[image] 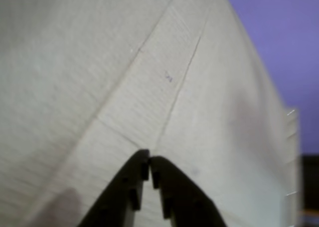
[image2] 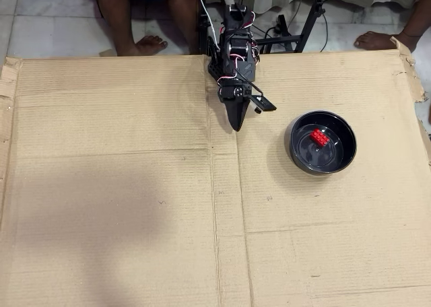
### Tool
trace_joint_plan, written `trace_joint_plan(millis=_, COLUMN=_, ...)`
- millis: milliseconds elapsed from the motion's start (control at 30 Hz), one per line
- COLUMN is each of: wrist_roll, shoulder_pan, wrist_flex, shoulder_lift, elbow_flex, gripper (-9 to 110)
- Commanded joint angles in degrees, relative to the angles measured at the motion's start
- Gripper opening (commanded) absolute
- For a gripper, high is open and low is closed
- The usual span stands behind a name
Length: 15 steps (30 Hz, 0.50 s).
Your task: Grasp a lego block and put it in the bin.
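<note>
Brick in the bowl, arm folded back at top centre.
The black two-finger end effector (image2: 236,124) hangs closed and empty over flat brown cardboard sheet (image2: 121,206); right of it, the tiny red studded lego block (image2: 320,137) lies inside the round glossy black bin (image2: 296,155), apparently delivered.

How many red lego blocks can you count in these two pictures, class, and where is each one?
1. The lego block lies inside the bin, right of the gripper in the overhead view. The wrist view shows only cardboard; none appears hidden.
</note>
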Motion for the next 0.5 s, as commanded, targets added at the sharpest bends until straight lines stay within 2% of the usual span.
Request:
trace_joint_plan(millis=0, wrist_roll=-7.2, shoulder_pan=0.3, wrist_flex=0.2, shoulder_lift=0.9, elbow_flex=0.7, gripper=0)
trace_joint_plan(millis=200, wrist_roll=-17.9, shoulder_pan=0.2, wrist_flex=-0.3, shoulder_lift=0.9, elbow_flex=0.7, gripper=0)
trace_joint_plan(millis=467, wrist_roll=-26.8, shoulder_pan=-0.3, wrist_flex=0.3, shoulder_lift=0.9, elbow_flex=0.7, gripper=0)
